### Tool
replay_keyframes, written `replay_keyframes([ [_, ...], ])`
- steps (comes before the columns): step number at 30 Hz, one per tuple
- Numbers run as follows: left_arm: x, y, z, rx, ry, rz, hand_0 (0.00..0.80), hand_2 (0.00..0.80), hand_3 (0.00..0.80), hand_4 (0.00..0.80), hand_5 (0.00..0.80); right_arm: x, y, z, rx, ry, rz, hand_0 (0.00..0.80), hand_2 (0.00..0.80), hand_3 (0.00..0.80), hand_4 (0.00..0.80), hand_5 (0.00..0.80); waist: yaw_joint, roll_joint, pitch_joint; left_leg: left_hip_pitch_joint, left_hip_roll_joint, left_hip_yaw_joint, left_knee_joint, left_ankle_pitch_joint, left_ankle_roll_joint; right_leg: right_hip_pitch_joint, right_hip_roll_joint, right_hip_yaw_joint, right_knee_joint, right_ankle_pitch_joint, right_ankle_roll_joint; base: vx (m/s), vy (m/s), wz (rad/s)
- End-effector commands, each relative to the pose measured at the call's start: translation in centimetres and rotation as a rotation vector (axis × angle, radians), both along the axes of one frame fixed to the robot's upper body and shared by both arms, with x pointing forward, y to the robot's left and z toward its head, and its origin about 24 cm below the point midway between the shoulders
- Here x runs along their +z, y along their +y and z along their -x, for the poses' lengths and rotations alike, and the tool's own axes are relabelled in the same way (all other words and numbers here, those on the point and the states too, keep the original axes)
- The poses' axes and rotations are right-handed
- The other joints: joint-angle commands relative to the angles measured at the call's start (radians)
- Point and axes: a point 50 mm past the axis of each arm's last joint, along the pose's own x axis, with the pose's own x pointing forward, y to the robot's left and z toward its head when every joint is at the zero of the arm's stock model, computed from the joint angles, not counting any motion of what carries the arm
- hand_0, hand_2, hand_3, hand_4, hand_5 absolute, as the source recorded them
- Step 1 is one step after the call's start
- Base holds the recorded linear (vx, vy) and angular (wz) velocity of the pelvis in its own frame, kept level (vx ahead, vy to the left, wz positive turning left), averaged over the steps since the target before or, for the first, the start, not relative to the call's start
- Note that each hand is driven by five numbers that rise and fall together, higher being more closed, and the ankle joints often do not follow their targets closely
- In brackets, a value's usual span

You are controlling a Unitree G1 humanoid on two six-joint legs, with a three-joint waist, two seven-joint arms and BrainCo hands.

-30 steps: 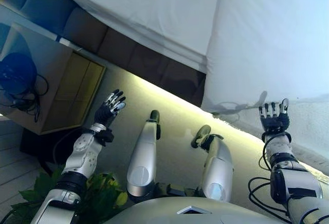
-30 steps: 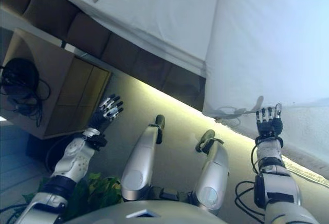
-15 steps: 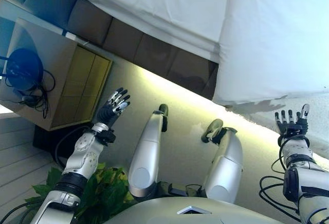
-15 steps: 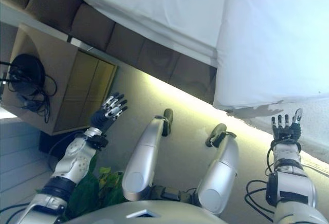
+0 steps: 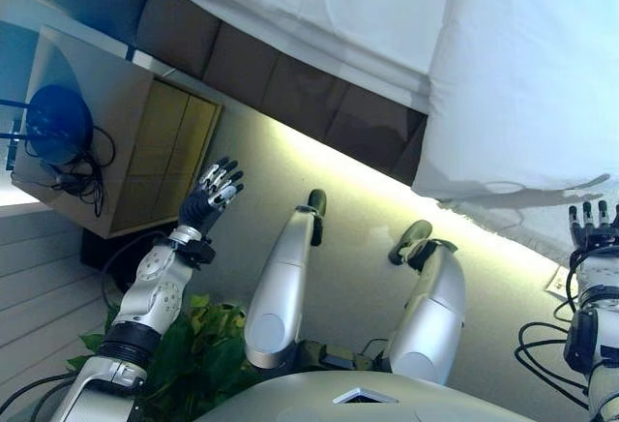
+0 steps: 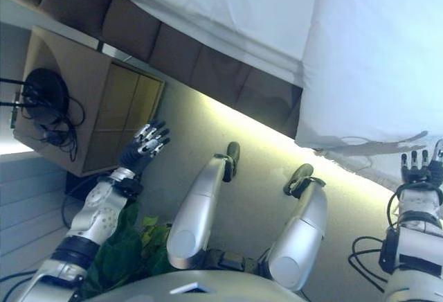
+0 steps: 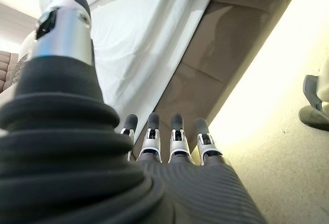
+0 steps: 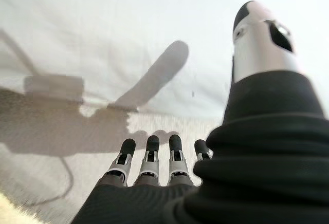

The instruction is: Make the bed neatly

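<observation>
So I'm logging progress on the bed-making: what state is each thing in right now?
Left hand: open, fingers straight, holding nothing, raised over the floor.
Right hand: open, fingers straight, holding nothing, by the hanging duvet edge.
White duvet: draped over the bed's side, lower edge hanging unevenly.
White sheet: lying flat on the mattress.
Bedside cabinet: doors closed.

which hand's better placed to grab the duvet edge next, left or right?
Right, probably. The right hand is open, fingers pointing at the hanging edge of the white duvet just beyond them. The left hand, also open, is over the floor near the wooden nightstand, far from any bedding.
</observation>
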Motion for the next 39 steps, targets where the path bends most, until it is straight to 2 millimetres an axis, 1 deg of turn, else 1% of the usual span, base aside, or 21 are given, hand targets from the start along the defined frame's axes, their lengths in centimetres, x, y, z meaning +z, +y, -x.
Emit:
replay_keyframes([
  [1,1.3,-0.9,-0.2,-0.025,-0.074,0.050,0.000,0.000,0.000,0.000,0.000,2.1,-1.9,0.8,0.001,0.021,0.087,0.000,0.000,0.000,0.000,0.000,0.012,0.046,0.006,-0.002,-0.001,-0.051,-0.143,0.136,-0.005,-0.005,-0.043,0.064,-0.059,0.108,0.081,0.082,0.035,0.05],
  [8,1.9,-1.5,-0.4,-0.034,-0.097,0.066,0.000,0.000,0.000,0.000,0.000,3.6,-2.0,-0.3,0.003,-0.084,0.088,0.000,0.000,0.000,0.000,0.000,0.027,0.069,0.015,-0.008,-0.014,-0.060,-0.215,0.193,-0.005,-0.021,-0.045,0.061,-0.072,0.114,0.084,0.066,-0.005,0.08],
  [13,2.2,-1.7,-0.6,-0.041,-0.101,0.072,0.000,0.000,0.000,0.000,0.000,5.6,-2.0,-1.5,0.032,-0.117,0.152,0.000,0.000,0.000,0.000,0.000,0.038,0.081,0.020,-0.005,-0.015,-0.065,-0.285,0.243,-0.011,-0.019,-0.047,0.047,-0.116,0.131,0.095,0.030,-0.017,0.10],
  [16,2.3,-1.8,-0.6,-0.052,-0.104,0.079,0.000,0.000,0.000,0.000,0.000,7.2,-2.0,-2.3,0.047,-0.146,0.192,0.000,0.000,0.000,0.000,0.000,0.049,0.084,0.018,0.001,-0.016,-0.068,-0.302,0.254,-0.013,-0.010,-0.055,0.032,-0.128,0.134,0.096,0.007,-0.017,0.17],
  [19,2.2,-1.5,-0.5,-0.064,-0.094,0.075,0.000,0.000,0.000,0.000,0.000,8.7,-1.9,-3.1,0.082,-0.162,0.235,0.000,0.000,0.000,0.000,0.000,0.059,0.084,0.014,0.003,-0.018,-0.071,-0.290,0.246,-0.012,-0.002,-0.063,0.022,-0.112,0.125,0.095,0.023,-0.006,0.10],
  [20,2.1,-1.5,-0.5,-0.069,-0.087,0.075,0.000,0.000,0.000,0.000,0.000,9.2,-1.8,-3.4,0.102,-0.170,0.255,0.546,0.546,0.546,0.546,0.546,0.062,0.083,0.011,0.006,-0.019,-0.071,-0.285,0.243,-0.012,0.001,-0.067,0.019,-0.105,0.123,0.095,0.041,0.007,0.07],
  [21,2.0,-1.4,-0.4,-0.074,-0.083,0.073,0.000,0.000,0.000,0.000,0.000,9.8,-1.7,-3.7,0.110,-0.173,0.266,0.800,0.800,0.800,0.800,0.800,0.064,0.083,0.009,0.010,-0.019,-0.071,-0.281,0.239,-0.012,0.006,-0.069,0.017,-0.101,0.120,0.094,0.048,0.018,0.07],
  [23,1.8,-1.3,-0.1,-0.076,-0.075,0.073,0.000,0.000,0.000,0.000,0.000,10.6,-1.5,-4.2,0.136,-0.192,0.293,0.800,0.800,0.800,0.800,0.800,0.065,0.083,0.005,0.017,-0.018,-0.069,-0.278,0.235,-0.012,0.016,-0.075,0.012,-0.095,0.116,0.093,0.050,0.039,0.06],
  [25,1.7,-1.1,0.0,-0.074,-0.068,0.075,0.000,0.000,0.000,0.000,0.000,10.7,-1.3,-4.5,0.158,-0.202,0.305,0.800,0.800,0.800,0.800,0.800,0.065,0.084,-0.001,0.020,-0.020,-0.068,-0.277,0.235,-0.013,0.021,-0.078,0.010,-0.091,0.116,0.094,0.042,0.052,0.07],
  [29,1.6,-0.8,0.1,-0.065,-0.066,0.081,0.000,0.000,0.000,0.000,0.000,10.2,-0.7,-4.8,0.180,-0.194,0.298,0.800,0.800,0.800,0.800,0.800,0.061,0.078,-0.004,0.034,-0.017,-0.058,-0.280,0.236,-0.015,0.042,-0.080,0.001,-0.101,0.121,0.097,0.020,0.043,0.07],
  [32,1.8,-0.7,0.1,-0.066,-0.068,0.081,0.000,0.000,0.000,0.000,0.000,8.8,-0.4,-4.6,0.182,-0.180,0.273,0.800,0.800,0.800,0.800,0.800,0.064,0.070,-0.007,0.057,-0.022,-0.060,-0.292,0.236,-0.016,0.079,-0.081,-0.013,-0.127,0.131,0.099,0.021,0.014,0.13],
  [35,1.7,-0.6,0.1,-0.069,-0.062,0.079,0.000,0.000,0.000,0.000,0.000,6.9,0.0,-4.1,0.196,-0.146,0.257,0.800,0.800,0.800,0.800,0.800,0.068,0.059,-0.017,0.084,-0.026,-0.066,-0.306,0.237,-0.016,0.128,-0.082,-0.032,-0.164,0.144,0.104,0.036,0.007,0.09],
  [37,1.9,-0.6,0.0,-0.073,-0.062,0.081,0.000,0.000,0.000,0.000,0.000,5.4,0.6,-3.8,0.229,-0.086,0.281,0.800,0.800,0.800,0.800,0.800,0.073,0.048,-0.026,0.103,-0.031,-0.073,-0.314,0.236,-0.017,0.165,-0.079,-0.044,-0.191,0.152,0.108,0.041,0.014,0.11],
  [38,1.9,-0.6,0.0,-0.073,-0.062,0.080,0.000,0.000,0.000,0.000,0.000,5.3,0.6,-3.8,0.229,-0.086,0.281,0.800,0.800,0.800,0.800,0.800,0.073,0.049,-0.026,0.105,-0.031,-0.074,-0.315,0.236,-0.017,0.168,-0.079,-0.045,-0.193,0.153,0.109,0.043,0.011,0.09],
  [39,1.9,-0.5,0.1,-0.075,-0.058,0.081,0.000,0.000,0.000,0.000,0.000,4.7,0.9,-3.8,0.246,-0.066,0.286,0.800,0.800,0.800,0.800,0.800,0.076,0.044,-0.032,0.115,-0.033,-0.076,-0.321,0.237,-0.018,0.187,-0.077,-0.052,-0.208,0.157,0.110,0.070,0.011,0.07],
])
